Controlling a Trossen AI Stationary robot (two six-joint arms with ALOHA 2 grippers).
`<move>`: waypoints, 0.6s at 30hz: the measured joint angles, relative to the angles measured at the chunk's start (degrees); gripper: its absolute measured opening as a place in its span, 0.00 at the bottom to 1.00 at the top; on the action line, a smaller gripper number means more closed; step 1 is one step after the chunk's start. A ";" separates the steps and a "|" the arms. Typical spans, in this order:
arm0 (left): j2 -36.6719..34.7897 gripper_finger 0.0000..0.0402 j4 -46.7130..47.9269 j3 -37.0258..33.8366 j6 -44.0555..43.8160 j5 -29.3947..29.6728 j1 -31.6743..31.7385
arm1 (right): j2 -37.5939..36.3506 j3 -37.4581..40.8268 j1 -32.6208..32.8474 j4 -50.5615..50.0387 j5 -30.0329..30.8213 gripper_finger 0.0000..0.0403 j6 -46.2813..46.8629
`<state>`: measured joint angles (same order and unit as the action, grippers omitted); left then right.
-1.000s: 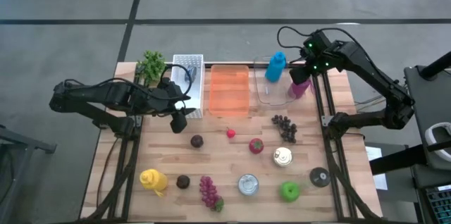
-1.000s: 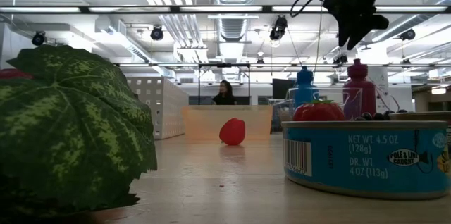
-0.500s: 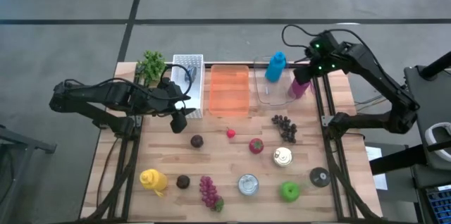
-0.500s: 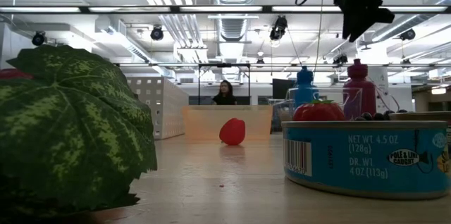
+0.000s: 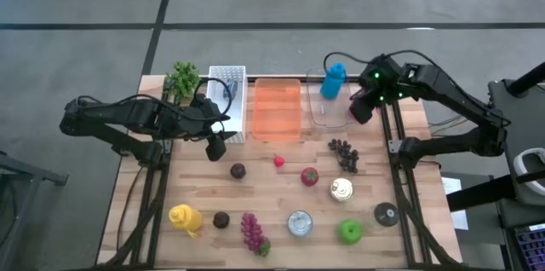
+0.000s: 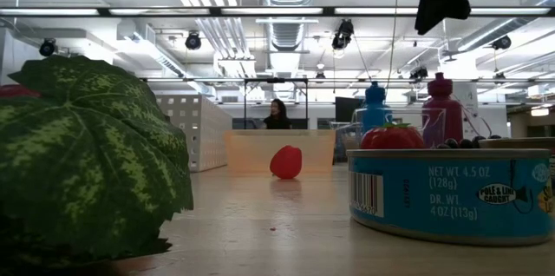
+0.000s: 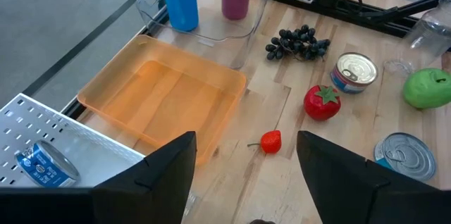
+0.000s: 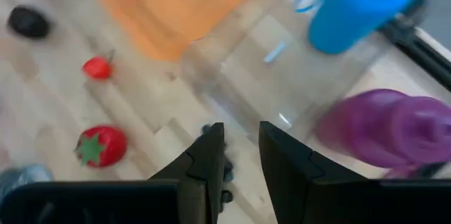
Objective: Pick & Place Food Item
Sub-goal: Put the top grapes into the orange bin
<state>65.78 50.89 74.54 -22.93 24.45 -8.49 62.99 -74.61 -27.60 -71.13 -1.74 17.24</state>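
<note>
The right gripper point(image 5: 361, 107) hangs high over the clear bin point(image 5: 328, 111) at the far right, its fingers point(image 8: 204, 164) drawn close with only a thin gap and nothing between them. Below it in the wrist view sit the purple bottle point(image 8: 384, 129) and the blue bottle point(image 8: 356, 2), both standing in the bin. The food is out on the open table: grapes point(image 5: 344, 153) just near of the bin, a tomato point(image 5: 310, 175) and a small red pepper point(image 5: 278, 162) toward the middle.

My read: it's heading for a pick, likely the grapes. It should clear the bin wall, spread the fingers before dropping, and come straight down on the bunch's thick part.

Against a second ago, the right gripper has swung left and nearer, now covering the purple bottle from above, and its fingers have narrowed.

The left gripper point(image 7: 243, 175) waits by the white rack point(image 5: 227, 100), fingers spread, empty.
</note>
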 joint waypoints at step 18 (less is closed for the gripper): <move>0.00 0.60 0.00 0.00 0.01 -0.01 0.00 | 1.66 0.05 17.24 1.48 0.09 0.19 -1.23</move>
<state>65.77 50.89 74.54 -22.92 24.43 -8.49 64.65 -74.55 -10.36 -69.65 -1.65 16.01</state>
